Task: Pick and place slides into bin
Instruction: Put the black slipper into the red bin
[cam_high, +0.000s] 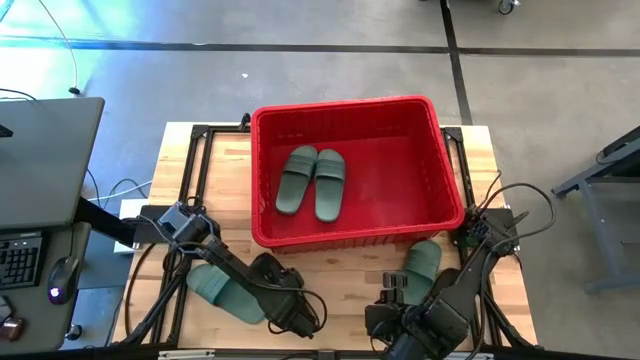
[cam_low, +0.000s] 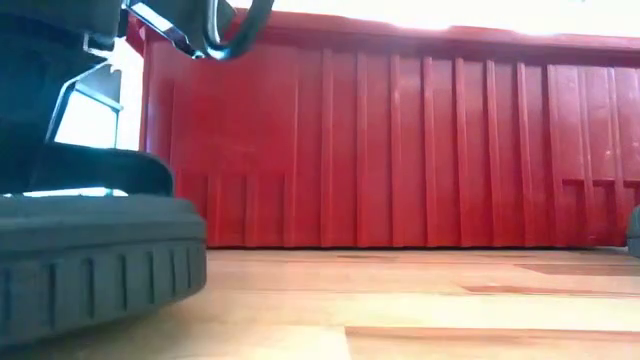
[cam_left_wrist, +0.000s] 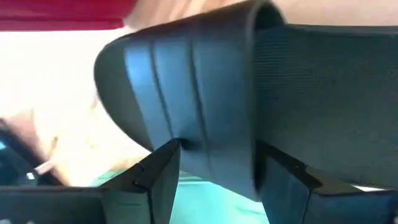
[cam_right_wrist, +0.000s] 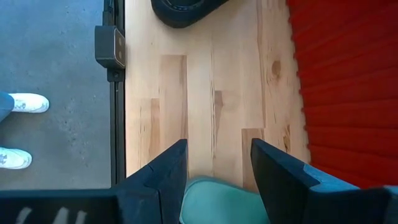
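Note:
The red bin (cam_high: 350, 105) stands at the middle of the table with two green slides (cam_high: 297, 180) (cam_high: 330, 183) lying in it. My left gripper (cam_left_wrist: 217, 149) is near the front edge, left of centre (cam_high: 295, 318). It is open, pointing steeply down over a black slide (cam_left_wrist: 186, 81). In the low view a black slide (cam_low: 90, 260) rests on its sole on the table. Beside the left arm a green slide (cam_high: 222, 290) lies flat. My right gripper (cam_right_wrist: 217, 146) hangs open, high over the near right, above another green slide (cam_high: 422, 260). My left gripper has its fingers (cam_left_wrist: 161, 174) standing on either side of the black slide's ribbed strap (cam_left_wrist: 205, 124), coming from above and pointing steeply down. I cannot tell whether they touch it.
The bin's ribbed wall (cam_low: 400, 150) rises just beyond the slides. Bare wood (cam_right_wrist: 211, 93) stretches between the two arms. A black slide (cam_right_wrist: 180, 9) shows beyond the right gripper. A person's white shoes (cam_right_wrist: 25, 102) stand on the floor past the table's edge. A desk with a keyboard (cam_high: 20, 260) is on the left.

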